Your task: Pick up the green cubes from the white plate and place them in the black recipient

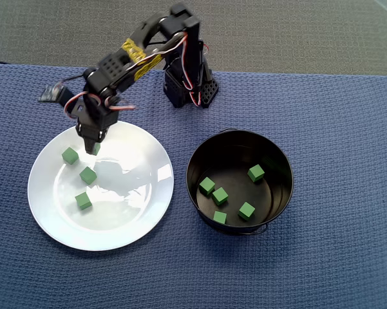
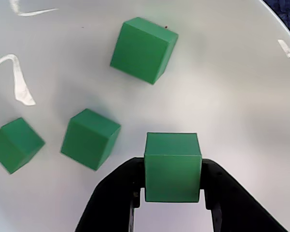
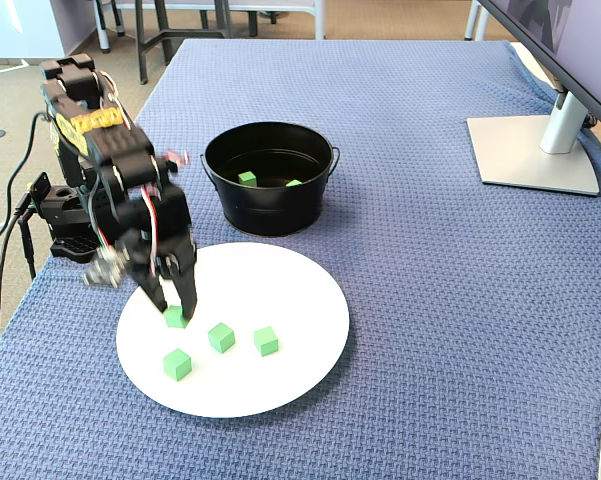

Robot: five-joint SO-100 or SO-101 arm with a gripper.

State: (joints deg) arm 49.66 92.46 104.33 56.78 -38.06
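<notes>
gripping a green cube [image 2: 172,166], gripper [image 2: 172,193] over white plate [image 2: 241,96]

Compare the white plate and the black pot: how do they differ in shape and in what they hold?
The white plate is wide and shallow; the black pot is narrower with tall walls. The plate holds four green cubes, one between the jaws; the pot holds five. Both are round and stand on the blue cloth.

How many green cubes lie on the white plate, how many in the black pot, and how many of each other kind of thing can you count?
Green cubes on the white plate, counting the one between the pincer fingers: 4
Green cubes in the black pot: 5
White plates: 1
Black pots: 1
Total: 11
</notes>
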